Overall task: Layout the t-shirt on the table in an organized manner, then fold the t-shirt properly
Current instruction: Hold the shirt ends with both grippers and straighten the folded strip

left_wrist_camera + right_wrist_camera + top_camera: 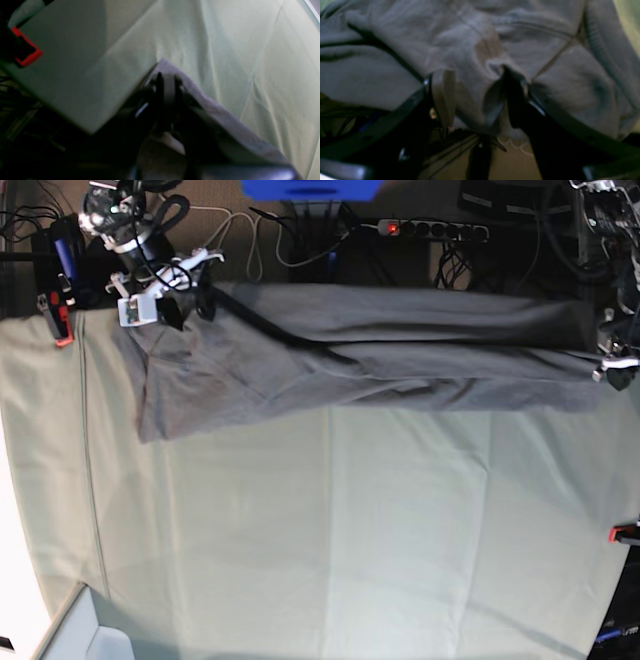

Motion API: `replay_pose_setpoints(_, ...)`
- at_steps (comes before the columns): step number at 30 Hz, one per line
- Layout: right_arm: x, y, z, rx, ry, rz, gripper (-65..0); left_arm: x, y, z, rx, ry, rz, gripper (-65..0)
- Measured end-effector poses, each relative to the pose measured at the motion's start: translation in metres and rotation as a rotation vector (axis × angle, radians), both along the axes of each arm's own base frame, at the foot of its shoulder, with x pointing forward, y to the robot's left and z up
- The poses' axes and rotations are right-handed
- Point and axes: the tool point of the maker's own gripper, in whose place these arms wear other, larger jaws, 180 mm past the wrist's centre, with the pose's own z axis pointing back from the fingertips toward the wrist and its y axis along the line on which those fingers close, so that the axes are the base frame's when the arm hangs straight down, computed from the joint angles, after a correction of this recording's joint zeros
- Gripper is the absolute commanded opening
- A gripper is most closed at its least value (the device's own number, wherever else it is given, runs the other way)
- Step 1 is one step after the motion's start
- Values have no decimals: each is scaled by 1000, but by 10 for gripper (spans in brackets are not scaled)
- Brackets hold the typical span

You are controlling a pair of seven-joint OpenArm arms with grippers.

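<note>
In the base view the lower half of the frame is bare bench (330, 550), a wide flat surface under pale mint-green creased cloth. Beyond it, across the upper part of the frame, lies the plain medium-grey cotton short-sleeved t-shirt (380, 355), drawn out into a long band whose long axis runs left to right along the bench's far edge, wider and more rumpled at its left end.

At the right end of the band, the left gripper (168, 82) has its jaws pressed together on a corner of the grey fabric, pinching it over the green cloth; a small red-black clamp (26, 47) sits on the bench edge at upper left of the left wrist view.

At the far upper left of the base view, the right gripper (475, 87) stands with jaws spread, the bunched shirt lying just past and partly between them, apparently not gripped.

The right arm looks nearer the rumpled end, so any re-grip there would fall to it.
</note>
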Motion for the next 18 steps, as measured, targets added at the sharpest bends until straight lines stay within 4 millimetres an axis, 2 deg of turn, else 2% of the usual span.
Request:
replay_pose_setpoints(4, 5, 1, -2, -5, 16, 9, -327, 1, 0, 1, 0, -3, 0, -649)
replay_pose_setpoints(6, 11, 1, -2, -9, 18, 14, -358, 1, 0, 1, 0, -3, 0, -649)
replay_pose_setpoints(8, 13, 2, -2, -8, 17, 18, -432, 1, 0, 1, -1, -3, 0, -649)
replay_pose_setpoints(11, 11, 3, -3, -9, 27, 19, -642, 1, 0, 1, 0, -3, 1, -649)
replay_pose_setpoints(15, 8, 3, -3, -10, 31, 21, -650, 1, 0, 1, 0, -3, 1, -649)
replay_pose_setpoints(18, -3, 2, -3, -16, 45, 24, -650, 1, 0, 1, -3, -6, 1, -649)
